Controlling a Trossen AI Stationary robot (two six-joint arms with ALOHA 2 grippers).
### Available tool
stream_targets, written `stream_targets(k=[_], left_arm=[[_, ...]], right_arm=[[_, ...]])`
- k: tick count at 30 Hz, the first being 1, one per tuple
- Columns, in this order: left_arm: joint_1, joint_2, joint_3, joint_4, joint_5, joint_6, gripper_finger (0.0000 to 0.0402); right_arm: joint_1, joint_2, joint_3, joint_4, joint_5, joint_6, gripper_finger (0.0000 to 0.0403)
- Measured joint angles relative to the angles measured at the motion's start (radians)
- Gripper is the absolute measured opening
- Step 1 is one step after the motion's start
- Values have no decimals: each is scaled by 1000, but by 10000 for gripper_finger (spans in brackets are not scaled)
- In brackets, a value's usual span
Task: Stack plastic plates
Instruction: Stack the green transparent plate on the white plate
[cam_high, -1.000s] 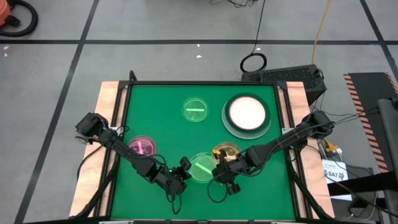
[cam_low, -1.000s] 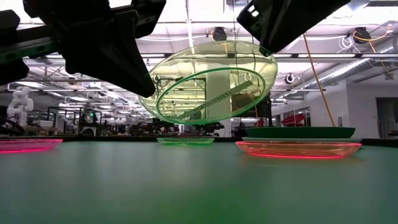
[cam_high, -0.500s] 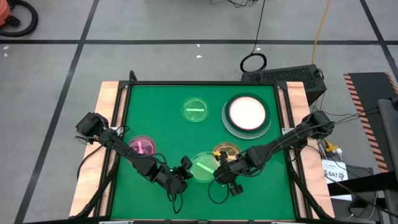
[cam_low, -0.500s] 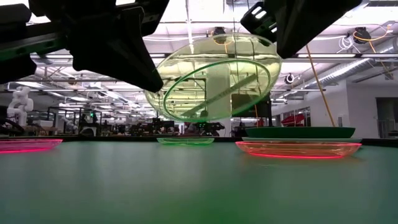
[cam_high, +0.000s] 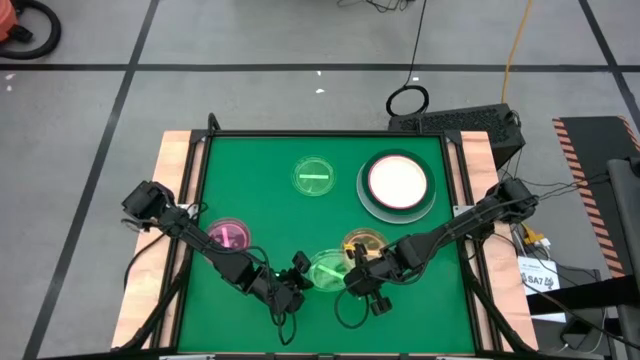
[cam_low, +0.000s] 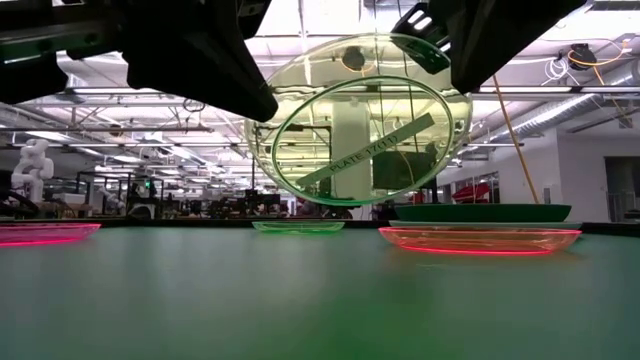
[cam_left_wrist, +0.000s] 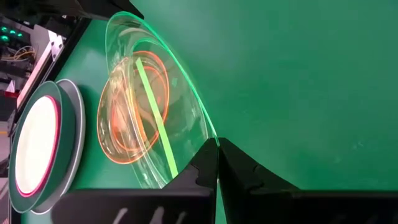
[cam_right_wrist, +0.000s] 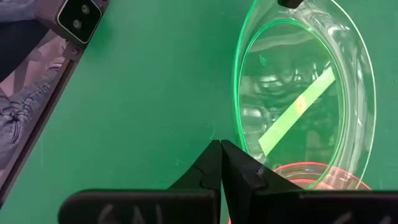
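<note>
A small translucent green dish with a bar mark (cam_high: 326, 268) (cam_low: 360, 130) hangs tipped up on edge near the table's near edge, between my two grippers. My left gripper (cam_high: 298, 275) (cam_left_wrist: 217, 144) is shut on its left rim. My right gripper (cam_high: 352, 272) (cam_right_wrist: 221, 144) is shut at its right rim. An amber dish (cam_high: 365, 242) lies flat just beyond. A pink dish (cam_high: 229, 235) and a second green dish (cam_high: 313, 176) lie flat too. The large plates (cam_high: 398, 184) are stacked, cream on top. My left gripper pinches the green dish's rim (cam_left_wrist: 210, 132) between its two fingers, coming at a slant from the table's left. The dish is lifted clear of the table and stands steeply tilted. My right gripper's fingers are shut together, and the dish's opposite rim (cam_right_wrist: 244, 149) runs behind one finger (cam_right_wrist: 249, 177); whether it is pinched, I cannot tell.
The green mat has a raised dark frame (cam_high: 200, 200) with wooden strips outside it. The amber dish (cam_low: 480, 240) lies under and behind the held dish. The stack (cam_low: 480, 212) stands at the far right. The mat's middle and near left are bare.
The held green dish has tipped up steeper, nearer to standing on edge. It has also risen a little and shifted slightly toward the table's right. My left gripper has gone up with it and stayed shut; my right has stayed about as high and closed fully.
</note>
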Motion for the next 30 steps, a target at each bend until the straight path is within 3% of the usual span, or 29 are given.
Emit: stream_targets(k=[7,13,23,30], left_arm=[[1,0,1,1,-1,-10,5],[2,0,4,12,-4,-27,5],[1,0,5,9,-4,-29,5],[1,0,3,5,-3,-23,5]], right_arm=[[8,0,0,-12,-1,83,5],[41,-21,3,-30,12,130,46],[87,-125,48,-168,257,152,103],[77,-99,48,-127,288,63,132]])
